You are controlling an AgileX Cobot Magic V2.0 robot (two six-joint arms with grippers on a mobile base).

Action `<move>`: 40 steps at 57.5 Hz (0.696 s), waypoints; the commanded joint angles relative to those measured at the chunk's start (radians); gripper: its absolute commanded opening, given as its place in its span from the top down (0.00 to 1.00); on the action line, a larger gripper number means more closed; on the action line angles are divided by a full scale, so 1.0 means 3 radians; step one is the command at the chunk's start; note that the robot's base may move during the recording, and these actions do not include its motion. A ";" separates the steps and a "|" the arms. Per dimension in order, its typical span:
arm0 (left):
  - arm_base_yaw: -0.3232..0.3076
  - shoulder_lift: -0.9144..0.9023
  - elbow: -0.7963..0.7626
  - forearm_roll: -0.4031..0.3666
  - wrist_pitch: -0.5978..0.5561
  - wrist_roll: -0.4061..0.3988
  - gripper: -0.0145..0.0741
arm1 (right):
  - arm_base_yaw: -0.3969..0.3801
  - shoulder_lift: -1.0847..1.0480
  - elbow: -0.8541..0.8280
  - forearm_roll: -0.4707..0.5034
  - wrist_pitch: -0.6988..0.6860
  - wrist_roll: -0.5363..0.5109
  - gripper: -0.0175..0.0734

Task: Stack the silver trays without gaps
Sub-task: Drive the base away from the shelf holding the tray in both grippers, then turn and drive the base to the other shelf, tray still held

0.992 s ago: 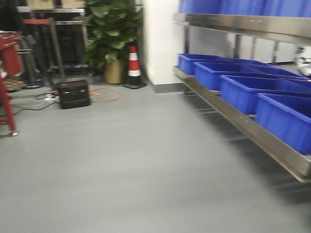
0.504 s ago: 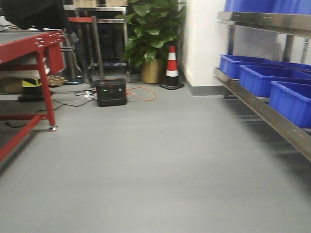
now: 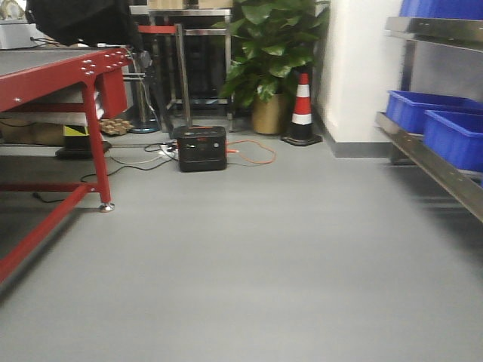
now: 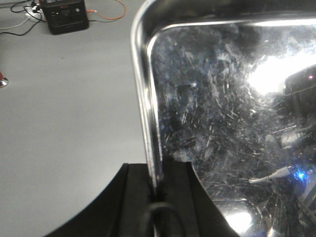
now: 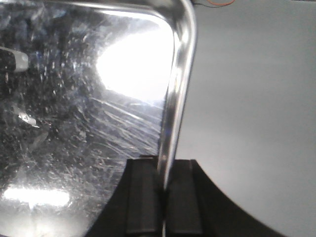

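A scratched silver tray (image 4: 232, 113) fills the left wrist view, held above the grey floor. My left gripper (image 4: 155, 185) is shut on its left rim, the thin edge pinched between the black fingers. The same kind of shiny tray surface (image 5: 84, 113) fills the right wrist view, where my right gripper (image 5: 163, 182) is shut on the right rim. Neither the tray nor the grippers show in the front view. Whether more than one tray is in the grip I cannot tell.
A red metal table (image 3: 68, 75) stands at left. A black power box (image 3: 201, 148) with orange cable lies on the floor ahead, near a potted plant (image 3: 272, 68) and a traffic cone (image 3: 302, 109). A steel rack with blue bins (image 3: 445, 128) runs along the right.
The front view has swung left: the blue bins slid toward the right edge and the red table came into view at left.
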State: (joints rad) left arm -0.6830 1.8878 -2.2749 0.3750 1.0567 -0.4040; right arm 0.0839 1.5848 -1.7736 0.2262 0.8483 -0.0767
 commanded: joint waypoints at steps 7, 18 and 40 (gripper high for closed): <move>0.0008 -0.0060 -0.0041 0.0078 -0.0123 0.0014 0.84 | 0.0001 -0.0040 -0.0029 -0.0065 -0.0086 -0.0081 0.89; 0.0008 -0.0060 -0.0041 0.0078 -0.0123 0.0014 0.84 | 0.0001 -0.0040 -0.0029 -0.0065 -0.0086 -0.0081 0.89; 0.0008 -0.0060 -0.0041 0.0078 -0.0123 0.0014 0.84 | 0.0001 -0.0040 -0.0029 -0.0065 -0.0086 -0.0081 0.89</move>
State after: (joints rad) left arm -0.6830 1.8878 -2.2749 0.3750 1.0567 -0.4040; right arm 0.0839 1.5848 -1.7736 0.2262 0.8483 -0.0767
